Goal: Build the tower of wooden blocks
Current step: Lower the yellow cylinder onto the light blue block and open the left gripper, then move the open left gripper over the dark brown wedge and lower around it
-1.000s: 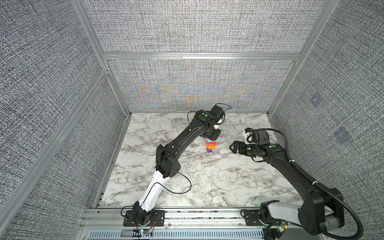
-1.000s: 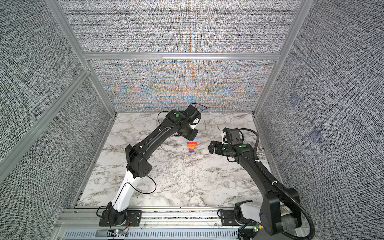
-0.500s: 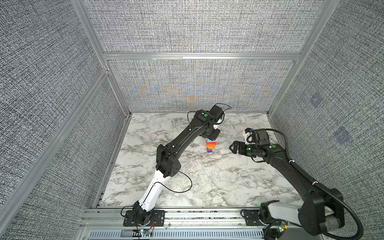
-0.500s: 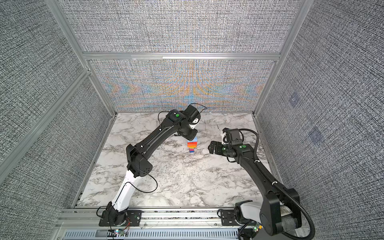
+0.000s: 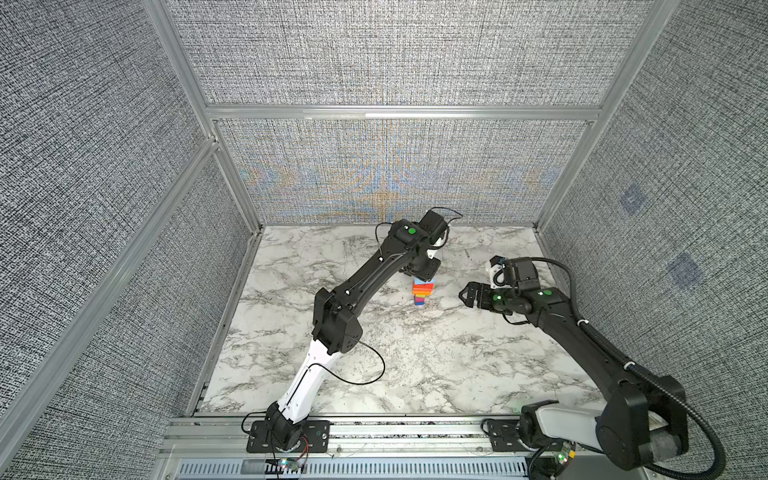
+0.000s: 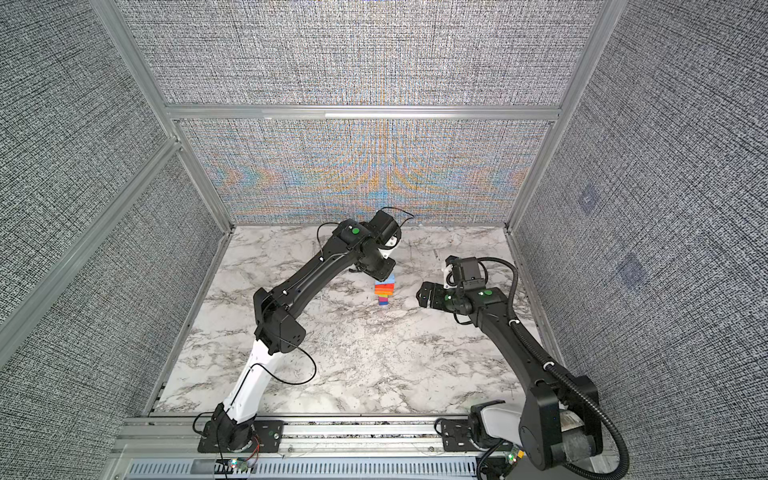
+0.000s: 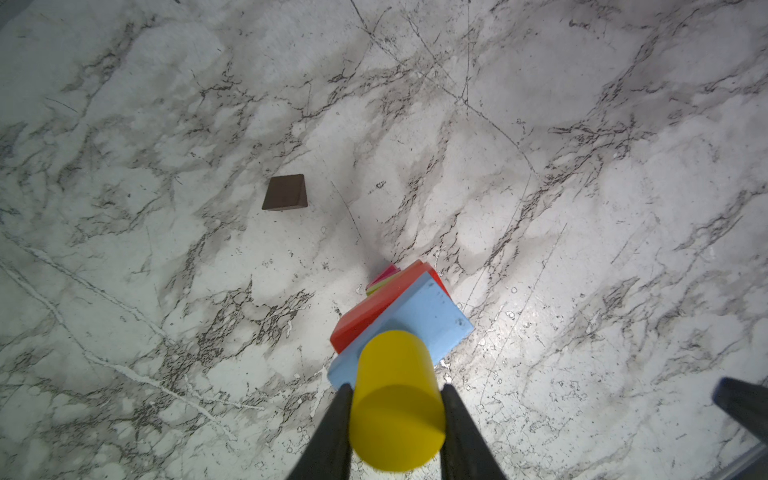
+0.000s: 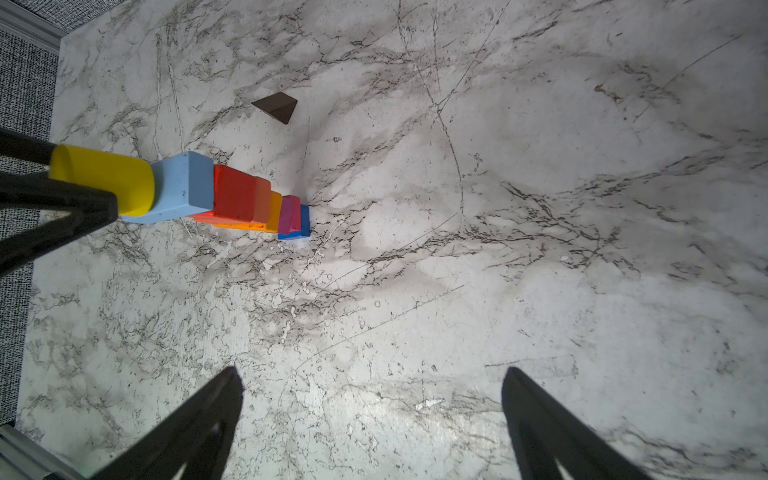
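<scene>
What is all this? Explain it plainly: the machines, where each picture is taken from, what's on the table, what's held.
The left arm and right arm are robots mounted at a marble table. Two pictures look down from overhead; two come from cameras on the wrists. The left gripper is shut on a yellow cylinder, at the top of the tower of coloured blocks, against its light blue block. The right gripper is open and empty. One dark brown block lies apart on the table.
</scene>
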Controlling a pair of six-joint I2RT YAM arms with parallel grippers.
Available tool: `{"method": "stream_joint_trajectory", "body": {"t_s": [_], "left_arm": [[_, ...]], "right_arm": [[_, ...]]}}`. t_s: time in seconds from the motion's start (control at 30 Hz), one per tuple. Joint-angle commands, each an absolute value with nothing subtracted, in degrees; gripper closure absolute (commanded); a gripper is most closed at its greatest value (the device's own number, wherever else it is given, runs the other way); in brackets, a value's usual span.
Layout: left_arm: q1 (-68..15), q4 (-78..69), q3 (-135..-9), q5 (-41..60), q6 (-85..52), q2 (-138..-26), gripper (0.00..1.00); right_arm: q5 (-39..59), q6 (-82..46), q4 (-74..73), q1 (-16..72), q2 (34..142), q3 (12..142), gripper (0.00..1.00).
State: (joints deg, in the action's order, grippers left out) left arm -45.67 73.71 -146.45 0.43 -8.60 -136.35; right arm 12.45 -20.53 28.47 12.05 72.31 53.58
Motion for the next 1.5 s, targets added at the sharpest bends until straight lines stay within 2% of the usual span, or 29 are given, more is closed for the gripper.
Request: {"method": "stream_joint_trajectory", "body": {"t_s": [0.0, 0.17, 0.3, 0.47, 0.87, 1.0, 1.1, 1.33, 1.47], "left_arm": [[-45.6, 73.3, -146.8, 1.1, -8.3, -136.7, 0.66], [-45.6, 73.2, -146.8, 0.9, -8.3, -136.5, 0.61], [-45.6, 73.2, -146.8, 0.8, -8.2, -136.3, 0.51], [-45.6, 73.0, -146.8, 0.4, -8.1, -136.2, 0.44], [-45.5, 72.7, -146.7, -3.3, -7.8, -134.3, 0.19], [-44.2, 72.5, -145.9, -6.5, -9.6, -130.8, 0.08], [-41.3, 70.7, -143.2, -4.9, -9.9, -127.2, 0.03], [-34.0, 66.4, -135.7, 0.1, -11.6, -124.2, 0.06], [-32.4, 63.2, -133.5, 1.5, -12.0, -126.6, 0.06]], "right_arm": [[12.7, -20.4, 27.7, 12.0, 72.4, 53.5, 0.01], [12.9, -20.4, 27.7, 12.2, 72.4, 53.6, 0.01], [12.8, -20.4, 27.6, 12.1, 72.5, 53.7, 0.01], [13.1, -20.4, 27.5, 12.0, 72.9, 53.7, 0.01], [13.2, -20.2, 27.2, 12.0, 72.1, 53.2, 0.01], [13.3, -20.0, 27.0, 12.1, 71.4, 53.0, 0.01], [13.3, -20.1, 27.0, 12.0, 71.2, 52.9, 0.01], [13.4, -20.0, 27.5, 12.2, 71.2, 53.0, 0.01], [13.1, -20.1, 27.6, 12.2, 71.7, 53.0, 0.01]]}}
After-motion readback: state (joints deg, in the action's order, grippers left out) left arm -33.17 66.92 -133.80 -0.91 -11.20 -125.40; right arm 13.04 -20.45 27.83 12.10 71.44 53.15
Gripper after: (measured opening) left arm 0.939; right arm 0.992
